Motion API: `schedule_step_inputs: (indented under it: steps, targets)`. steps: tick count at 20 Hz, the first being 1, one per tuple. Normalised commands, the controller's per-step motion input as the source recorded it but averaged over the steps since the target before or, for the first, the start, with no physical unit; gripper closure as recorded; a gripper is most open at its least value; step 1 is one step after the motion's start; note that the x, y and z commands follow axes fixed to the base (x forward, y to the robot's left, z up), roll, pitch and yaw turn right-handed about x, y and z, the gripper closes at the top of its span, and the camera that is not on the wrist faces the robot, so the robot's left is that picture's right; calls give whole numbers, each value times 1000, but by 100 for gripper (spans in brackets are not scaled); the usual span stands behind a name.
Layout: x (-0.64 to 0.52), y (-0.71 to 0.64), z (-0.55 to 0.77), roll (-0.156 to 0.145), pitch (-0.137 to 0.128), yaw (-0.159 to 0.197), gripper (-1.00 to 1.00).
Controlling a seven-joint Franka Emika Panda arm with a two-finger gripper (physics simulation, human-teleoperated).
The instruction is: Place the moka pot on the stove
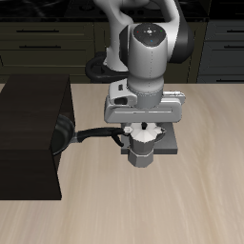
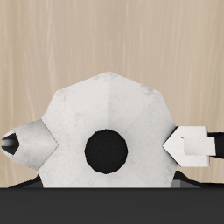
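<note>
Tool (image 1: pixel 143 133) closed on moka pot (image 1: pixel 143 150), fingers (image 2: pixel 191 146) at its sides | pot at stove (image 1: pixel 170 145) front edge | frying pan (image 1: pixel 67 133) beside, on surface (image 1: pixel 191 210)

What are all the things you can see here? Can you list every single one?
moka pot: one, silver-grey, under the robot's end effector, at the front edge of the stove.
stove: one, flat grey plate, mid-table, mostly hidden behind the pot and arm.
frying pan: one, black, its long handle pointing toward the pot, partly inside the cabinet.
cabinet: one, big black box, at the table's edge with the pan partly inside.
table: one, light wood, under everything.
drawers: dark, with handles, behind the table.
robot arm: one, white and grey, reaching down from the table's back.
end effector: one, its fingers on either side of the pot.
</note>
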Motion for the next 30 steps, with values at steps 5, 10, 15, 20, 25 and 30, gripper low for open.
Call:
schedule_step_inputs:
  steps: [5,10,15,20,25,30]
  targets:
    - [-214,54,214,31,-21,6,100]
    - [-233,131,192,34,-16,-7,100]
    - [-241,93,178,27,-17,9,100]
    - [-273,89,78,26,-12,13,100]
    - [-316,73,50,18,-3,-13,100]
    - [-212,21,-47,2,4,9,100]
